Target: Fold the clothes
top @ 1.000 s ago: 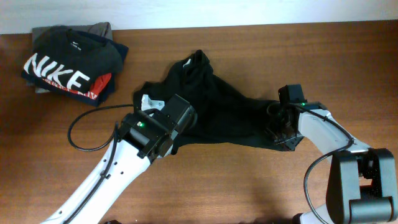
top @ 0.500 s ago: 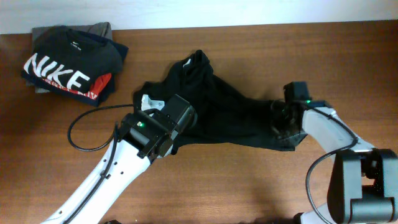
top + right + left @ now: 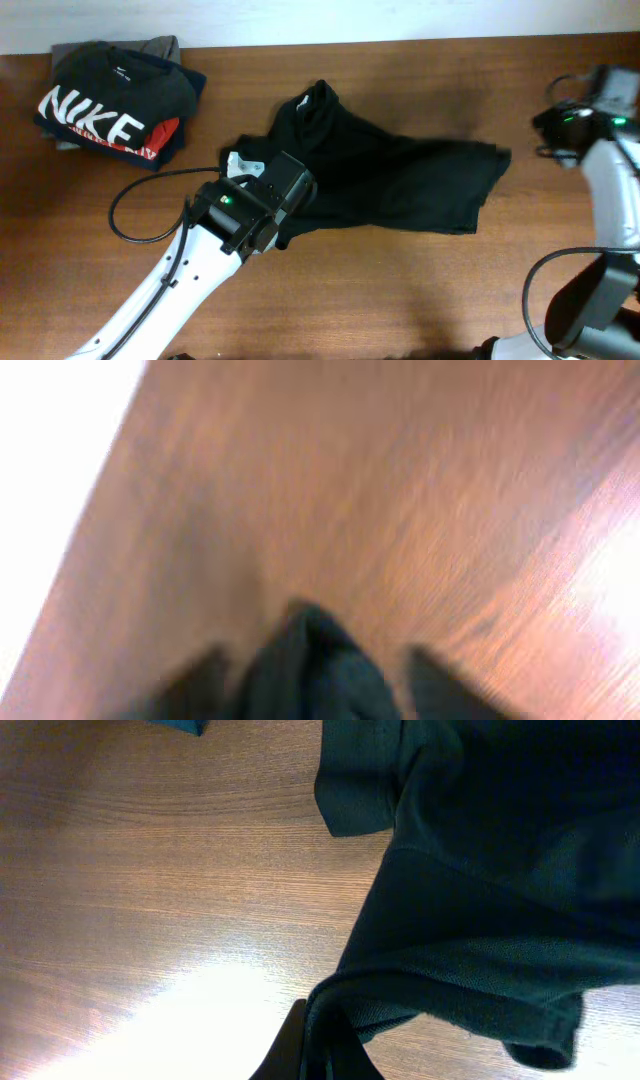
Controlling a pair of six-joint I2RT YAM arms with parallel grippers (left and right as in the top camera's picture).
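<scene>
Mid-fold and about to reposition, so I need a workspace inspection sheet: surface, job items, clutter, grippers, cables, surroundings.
Surface: brown wooden table, with glare in the wrist views.
Job's things: black top lying rumpled and unfolded mid-table.
Clutter: folded stack at the far left, NIKE T-shirt on top.
Grippers: left gripper, fingers shut on the black top's edge; right gripper off the top, fingers look apart, view blurred.
Cables: black cable loops beside the left arm; second cable by the right arm.
Surroundings: white wall behind the table.
</scene>
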